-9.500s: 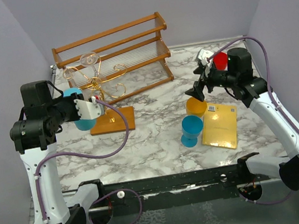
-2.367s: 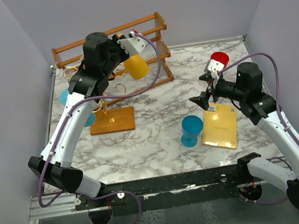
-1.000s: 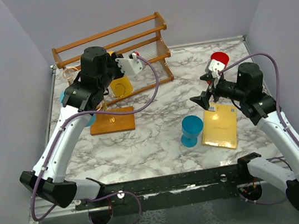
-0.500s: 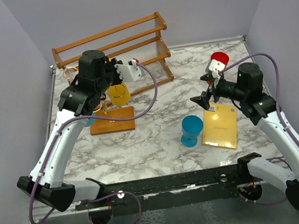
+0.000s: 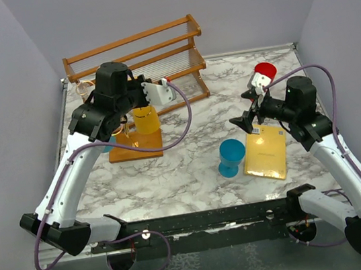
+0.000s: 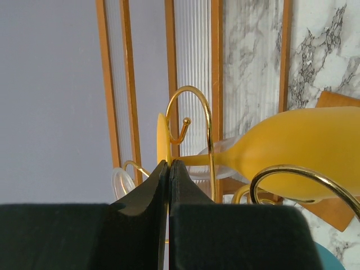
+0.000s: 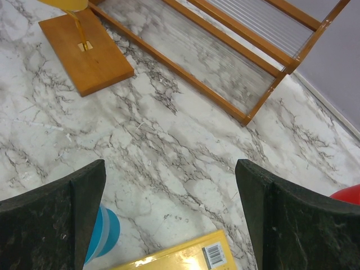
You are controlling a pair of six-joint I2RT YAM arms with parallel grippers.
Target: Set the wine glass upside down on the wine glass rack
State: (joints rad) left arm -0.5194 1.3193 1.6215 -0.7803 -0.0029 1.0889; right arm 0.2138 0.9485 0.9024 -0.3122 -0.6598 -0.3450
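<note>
Most of the job looked done. The wine glass rack (image 6: 209, 126) stood directly ahead of the left end effector (image 6: 169, 164). The yellow wine glass (image 6: 304, 147) hung bowl-down, its stem seemingly within a gold loop. That end effector pinched its foot, not yet released. The right end effector (image 7: 169, 183) gaped wide, empty.

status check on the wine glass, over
Left tool shut on yellow wine glass foot. Right tool open, empty. Glass inverted, stem at wine glass rack loop. No obstruction visible.
</note>
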